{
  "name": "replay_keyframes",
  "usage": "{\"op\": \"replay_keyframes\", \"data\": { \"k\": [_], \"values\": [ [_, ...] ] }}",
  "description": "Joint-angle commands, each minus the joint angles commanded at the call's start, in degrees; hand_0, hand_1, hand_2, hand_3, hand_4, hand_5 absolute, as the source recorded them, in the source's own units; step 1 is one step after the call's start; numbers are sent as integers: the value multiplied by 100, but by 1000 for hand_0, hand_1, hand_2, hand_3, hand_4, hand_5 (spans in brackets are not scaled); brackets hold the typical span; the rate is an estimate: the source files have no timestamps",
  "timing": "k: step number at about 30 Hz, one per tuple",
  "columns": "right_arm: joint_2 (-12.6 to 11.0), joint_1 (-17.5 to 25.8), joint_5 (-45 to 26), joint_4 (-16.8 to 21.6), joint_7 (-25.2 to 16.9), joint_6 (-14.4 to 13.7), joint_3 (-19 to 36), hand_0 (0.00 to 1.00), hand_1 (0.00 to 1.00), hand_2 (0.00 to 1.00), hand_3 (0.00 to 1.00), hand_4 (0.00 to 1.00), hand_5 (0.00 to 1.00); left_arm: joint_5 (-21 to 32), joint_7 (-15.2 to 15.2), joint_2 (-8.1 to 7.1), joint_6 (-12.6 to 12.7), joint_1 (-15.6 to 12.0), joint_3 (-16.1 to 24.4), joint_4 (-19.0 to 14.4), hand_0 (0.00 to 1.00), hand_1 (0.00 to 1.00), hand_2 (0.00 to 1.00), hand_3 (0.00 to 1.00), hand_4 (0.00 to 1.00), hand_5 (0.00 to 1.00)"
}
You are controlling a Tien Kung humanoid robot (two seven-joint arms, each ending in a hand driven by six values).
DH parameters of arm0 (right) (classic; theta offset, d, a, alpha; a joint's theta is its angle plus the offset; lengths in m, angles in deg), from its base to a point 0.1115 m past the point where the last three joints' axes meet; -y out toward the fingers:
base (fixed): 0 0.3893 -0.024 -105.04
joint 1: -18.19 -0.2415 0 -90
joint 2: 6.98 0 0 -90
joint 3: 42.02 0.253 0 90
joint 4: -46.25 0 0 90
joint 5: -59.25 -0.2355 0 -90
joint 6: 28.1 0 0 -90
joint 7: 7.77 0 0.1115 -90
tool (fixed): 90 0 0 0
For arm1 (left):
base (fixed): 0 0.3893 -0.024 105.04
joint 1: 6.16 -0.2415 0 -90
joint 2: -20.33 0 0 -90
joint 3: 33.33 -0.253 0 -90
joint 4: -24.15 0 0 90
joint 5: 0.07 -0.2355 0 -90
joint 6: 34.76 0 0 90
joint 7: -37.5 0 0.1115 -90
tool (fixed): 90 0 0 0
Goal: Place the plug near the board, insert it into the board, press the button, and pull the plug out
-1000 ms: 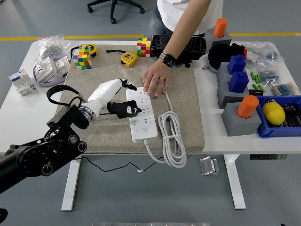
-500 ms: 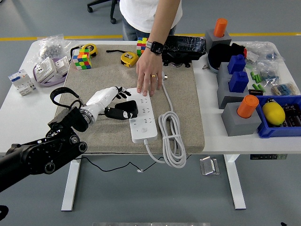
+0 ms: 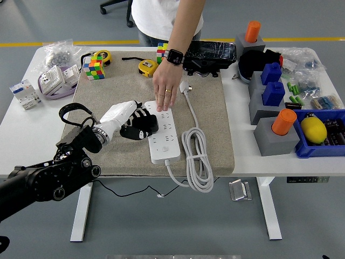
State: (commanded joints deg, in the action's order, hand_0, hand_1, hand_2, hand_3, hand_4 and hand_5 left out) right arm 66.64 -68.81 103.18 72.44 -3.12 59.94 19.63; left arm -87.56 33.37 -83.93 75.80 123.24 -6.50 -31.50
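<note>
Robot's left hand [image 3: 129,120] is curled tight around the black plug [image 3: 141,128], which sits at the left edge of the white power strip [image 3: 163,131] on the beige felt mat [image 3: 113,89]. A person's hand [image 3: 165,88] presses flat on the strip's far end — just beside the robot's fingers. Coiled white cable [image 3: 196,156] lies to the right; two colour cubes [image 3: 94,69] and a yellow tape measure [image 3: 146,67] sit behind.

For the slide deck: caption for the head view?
Left hand holds black plug at white power strip while a person's hand steadies it.
</note>
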Motion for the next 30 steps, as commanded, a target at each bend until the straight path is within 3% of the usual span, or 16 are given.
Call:
{"op": "replay_keyframes", "data": {
  "k": [8, 13, 18, 19, 24, 25, 30],
  "values": [
    [36, 30, 8, -3, 0, 2, 35, 606, 663, 632, 566, 984, 587, 19, 317, -96, 111, -206, 528, -84, 285, 439, 492, 548, 741, 2],
    [45, 24, 10, -2, -1, 2, 57, 606, 663, 632, 566, 983, 587, 42, 355, -219, 126, -251, 626, 217, 294, 438, 491, 548, 738, 2],
    [46, 24, 11, 2, -1, 1, 73, 606, 663, 632, 566, 983, 587, 74, 109, -281, -95, -286, 565, 495, 294, 438, 491, 548, 738, 2],
    [47, 25, 11, 3, -1, 0, 74, 606, 663, 632, 565, 984, 587, 83, 62, -281, -141, -296, 566, 521, 410, 522, 562, 570, 777, 23],
    [52, 21, 13, 8, 0, 4, 69, 606, 663, 632, 565, 984, 587, 144, 4, -263, -250, -333, 565, 597, 410, 522, 562, 570, 777, 23],
    [52, 22, 14, 12, 0, 4, 72, 606, 663, 632, 565, 983, 587, 149, 34, -264, -244, -343, 568, 599, 702, 756, 751, 848, 998, 352],
    [41, 21, 21, 21, 2, 6, 68, 606, 663, 632, 565, 983, 587, 139, 154, -279, -173, -384, 701, 528, 702, 756, 751, 848, 998, 352]
  ]
}}
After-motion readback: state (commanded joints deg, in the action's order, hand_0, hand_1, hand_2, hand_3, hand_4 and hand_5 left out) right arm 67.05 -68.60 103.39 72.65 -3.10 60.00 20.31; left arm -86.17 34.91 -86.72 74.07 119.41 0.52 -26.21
